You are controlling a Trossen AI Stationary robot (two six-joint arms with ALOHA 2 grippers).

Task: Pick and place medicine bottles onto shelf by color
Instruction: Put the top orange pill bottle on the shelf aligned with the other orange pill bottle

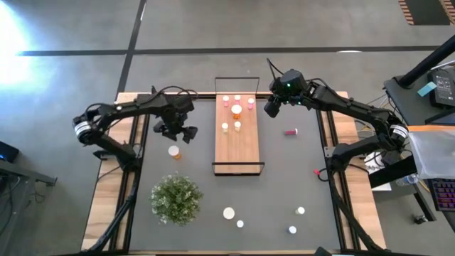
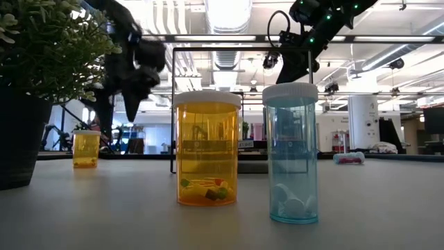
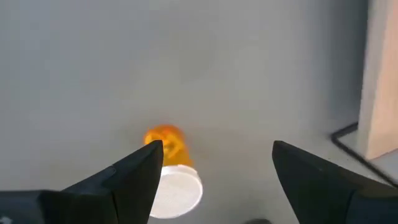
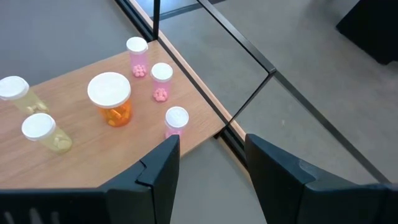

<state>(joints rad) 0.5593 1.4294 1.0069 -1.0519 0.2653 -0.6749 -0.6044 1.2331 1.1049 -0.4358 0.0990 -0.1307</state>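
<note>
Your dark grey table mat (image 1: 284,178) carries the wooden shelf (image 1: 237,153) at its centre, a bushy plant (image 1: 175,198), one orange bottle (image 1: 174,151) left of the shelf, a pink bottle (image 1: 291,131) lying right of it, and white-capped bottles (image 1: 229,212) along the near edge. On the shelf's far end you have several small bottles (image 4: 161,81) standing around a larger orange one (image 4: 111,98).

No readable text anywhere: the orange bottle (image 2: 207,148) and the blue bottle (image 2: 291,153) up front carry no labels, brands or numbers.

Floor (image 1: 213,28): grey concrete, dark seam lines, bright glare at one corner. Counter (image 1: 284,185): dark grey mat, wooden edges. Ceiling (image 2: 229,14): strip lights, white ducts. Desk (image 1: 434,85) with equipment beside the counter.
</note>
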